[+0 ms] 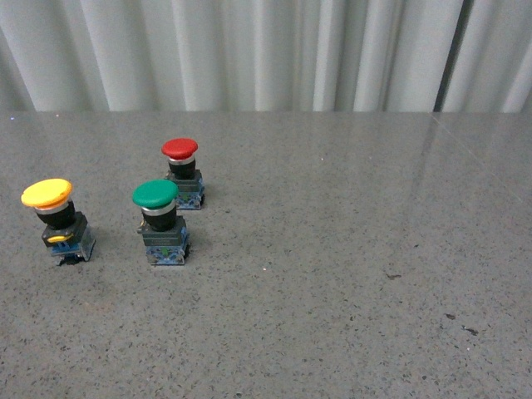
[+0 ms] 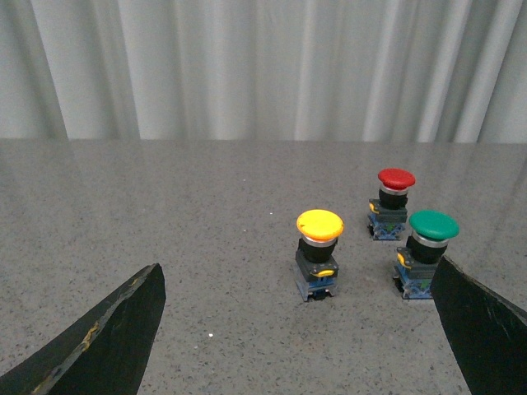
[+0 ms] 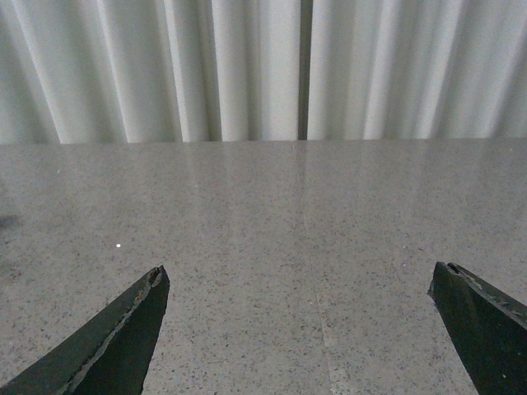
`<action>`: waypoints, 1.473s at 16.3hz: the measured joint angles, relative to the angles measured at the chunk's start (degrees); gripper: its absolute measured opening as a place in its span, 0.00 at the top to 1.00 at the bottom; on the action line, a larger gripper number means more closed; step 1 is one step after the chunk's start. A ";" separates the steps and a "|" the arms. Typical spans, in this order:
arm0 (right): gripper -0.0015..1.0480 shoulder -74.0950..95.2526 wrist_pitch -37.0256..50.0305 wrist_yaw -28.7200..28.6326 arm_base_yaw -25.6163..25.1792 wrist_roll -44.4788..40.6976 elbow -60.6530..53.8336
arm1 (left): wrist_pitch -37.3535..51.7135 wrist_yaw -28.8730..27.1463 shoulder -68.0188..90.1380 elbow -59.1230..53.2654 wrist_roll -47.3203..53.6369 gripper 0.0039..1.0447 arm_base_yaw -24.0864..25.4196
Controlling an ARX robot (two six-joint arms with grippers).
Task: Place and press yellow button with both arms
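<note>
Two fingers spread wide on the black left gripper [image 2: 296, 268] frame the small yellow mushroom-capped push-button [image 2: 319, 249], upright on the grey speckled table [image 2: 189, 230] ahead; the right gripper [image 3: 298, 270], equally spread, sees no button, so left is nearer
</note>
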 joint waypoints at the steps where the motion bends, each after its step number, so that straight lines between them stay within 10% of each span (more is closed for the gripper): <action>1: 0.06 0.00 0.00 0.00 0.00 0.00 0.00 | 0.00 0.00 0.00 0.00 0.00 0.06 0.00; 4: 0.06 0.00 -0.02 0.00 0.00 0.00 0.00 | -1.70 -1.25 0.33 0.31 -0.35 0.06 -0.52; 7: 0.06 0.00 0.07 -0.02 0.00 0.00 0.00 | -10.21 -15.02 9.53 7.67 -1.99 0.06 -3.48; 12: 0.06 0.00 0.02 0.00 0.00 0.00 0.00 | -0.70 -13.05 15.23 17.49 -0.46 0.06 -1.60; 18: 0.06 0.00 0.02 0.00 0.00 0.00 0.00 | 23.28 -9.22 62.34 32.63 -0.85 0.06 -2.21; 24: 0.06 0.00 0.02 0.00 0.00 0.00 0.00 | 22.38 -8.00 85.02 38.77 -2.56 0.06 -6.78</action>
